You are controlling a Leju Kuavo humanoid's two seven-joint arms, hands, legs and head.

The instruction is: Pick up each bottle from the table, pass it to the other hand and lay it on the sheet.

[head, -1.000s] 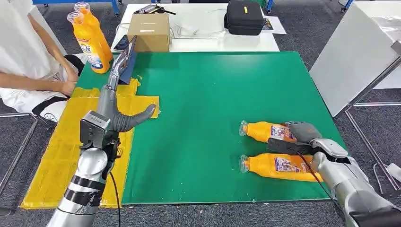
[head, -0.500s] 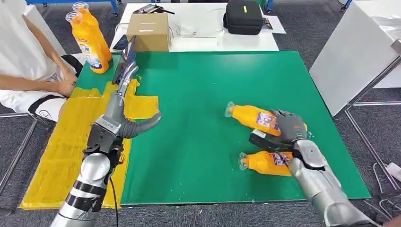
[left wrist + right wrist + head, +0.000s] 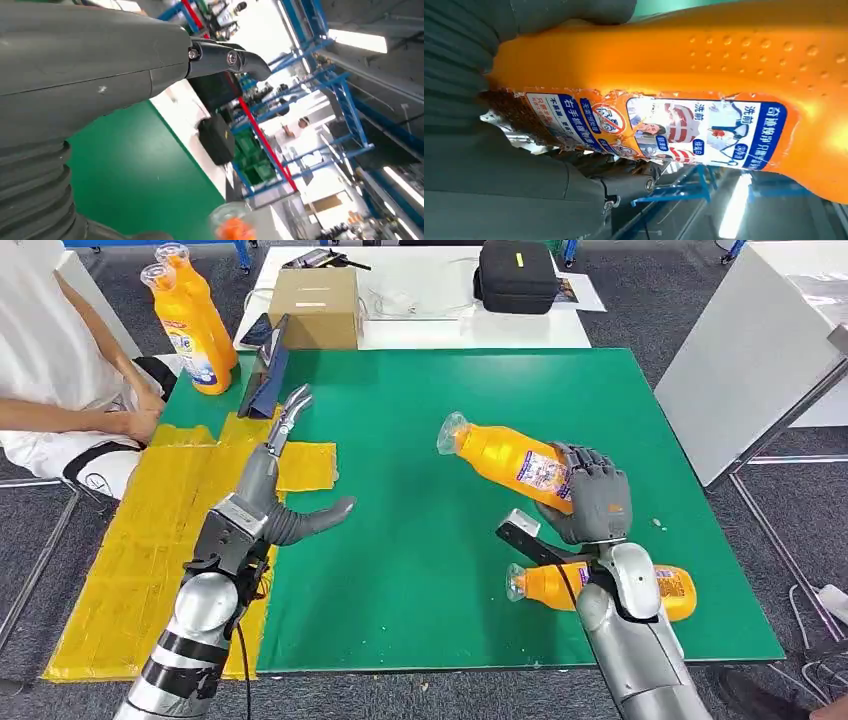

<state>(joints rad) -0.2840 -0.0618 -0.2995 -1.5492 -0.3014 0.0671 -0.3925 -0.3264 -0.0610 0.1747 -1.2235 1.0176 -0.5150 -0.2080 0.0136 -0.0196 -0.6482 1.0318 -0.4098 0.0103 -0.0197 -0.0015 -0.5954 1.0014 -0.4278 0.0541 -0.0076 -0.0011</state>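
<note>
Green tabletop (image 3: 430,570) carries a yellow sheet (image 3: 140,550) at its nine o'clock edge. Above centre, the right hand (image 3: 590,502) grasps an orange bottle (image 3: 505,458) lifted clear, cap toward ten o'clock. A second orange bottle (image 3: 560,585) lies at five o'clock. Left hand (image 3: 270,495) hovers with fingers spread, holding nothing.

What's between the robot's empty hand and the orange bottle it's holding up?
Nothing but bare green mat. In the head view, the left hand waits open and the right hand grips the lifted bottle.
</note>
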